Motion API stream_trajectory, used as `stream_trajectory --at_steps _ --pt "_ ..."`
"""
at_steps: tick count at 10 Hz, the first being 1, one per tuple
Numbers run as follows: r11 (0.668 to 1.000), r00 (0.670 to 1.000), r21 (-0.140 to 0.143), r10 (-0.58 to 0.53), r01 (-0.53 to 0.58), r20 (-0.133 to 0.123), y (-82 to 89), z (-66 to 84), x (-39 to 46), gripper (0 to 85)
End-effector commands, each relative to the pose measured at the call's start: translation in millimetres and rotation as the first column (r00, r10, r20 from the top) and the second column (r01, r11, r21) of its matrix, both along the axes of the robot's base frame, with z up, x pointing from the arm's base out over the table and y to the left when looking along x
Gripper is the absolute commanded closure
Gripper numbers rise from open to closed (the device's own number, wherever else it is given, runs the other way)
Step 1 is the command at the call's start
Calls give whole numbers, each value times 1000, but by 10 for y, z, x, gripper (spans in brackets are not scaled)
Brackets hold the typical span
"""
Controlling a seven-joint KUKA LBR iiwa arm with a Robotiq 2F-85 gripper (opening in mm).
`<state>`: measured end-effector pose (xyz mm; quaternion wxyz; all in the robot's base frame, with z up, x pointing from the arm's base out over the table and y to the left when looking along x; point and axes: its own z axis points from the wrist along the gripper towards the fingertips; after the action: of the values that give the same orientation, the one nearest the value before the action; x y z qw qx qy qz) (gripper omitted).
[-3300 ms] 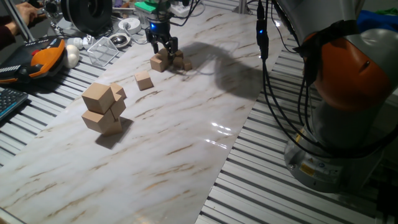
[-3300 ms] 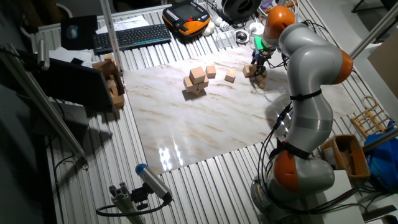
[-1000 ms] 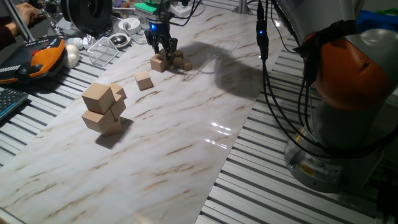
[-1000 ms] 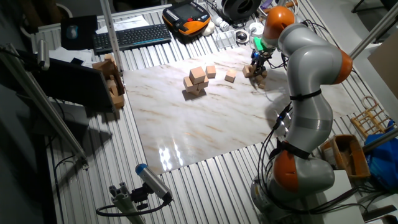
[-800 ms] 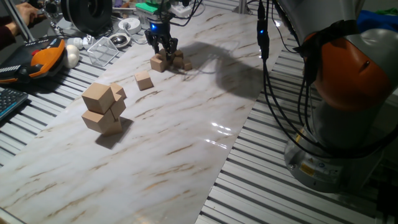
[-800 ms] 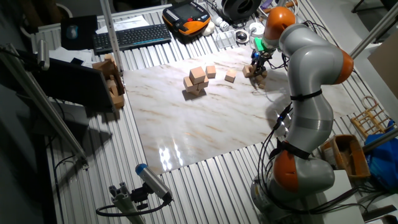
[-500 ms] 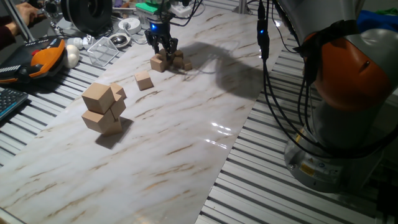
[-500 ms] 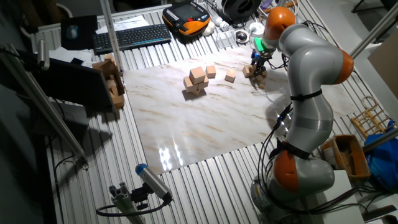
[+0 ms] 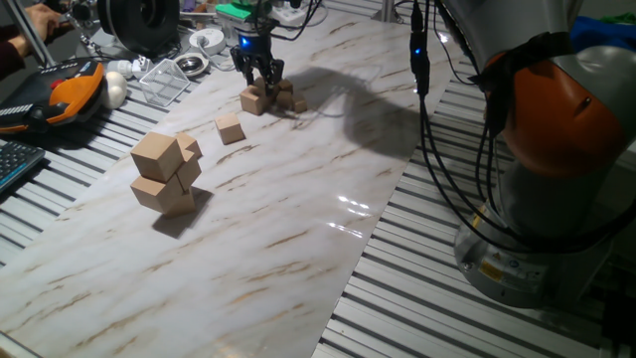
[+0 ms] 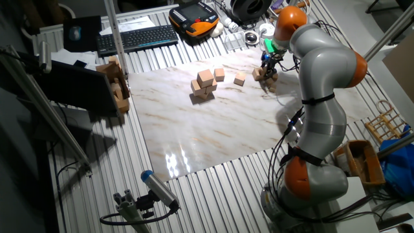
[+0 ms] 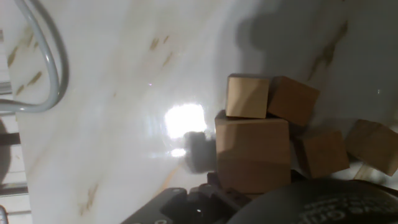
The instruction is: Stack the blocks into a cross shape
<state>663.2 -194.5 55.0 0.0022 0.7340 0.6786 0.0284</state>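
block [image 11: 252,152] between fingers [image 9: 260,72], over cluster

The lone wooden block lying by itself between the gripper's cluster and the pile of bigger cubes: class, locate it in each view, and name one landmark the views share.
One fixed view: the lone block lies upper left, between the big cube pile and the gripper.
The other fixed view: the block lies top centre-right, left of the gripper.
Hand view: not in the picture.
Shared landmark: the cluster of blocks under the gripper.
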Motion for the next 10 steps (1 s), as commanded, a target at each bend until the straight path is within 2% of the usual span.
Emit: stream_trajectory --at_steps 1,4,6,8,10 --pt "1000 1000 -1 0 0 -1 8 21 1 850" --pt "1000 1000 -10 -18 18 -17 62 186 -4 850" --pt "999 998 -13 -50 49 -32 168 341 -9 850" --pt "999 998 -11 -53 53 -29 261 484 -7 850" --pt "999 999 -10 -35 35 -13 388 634 -4 850"
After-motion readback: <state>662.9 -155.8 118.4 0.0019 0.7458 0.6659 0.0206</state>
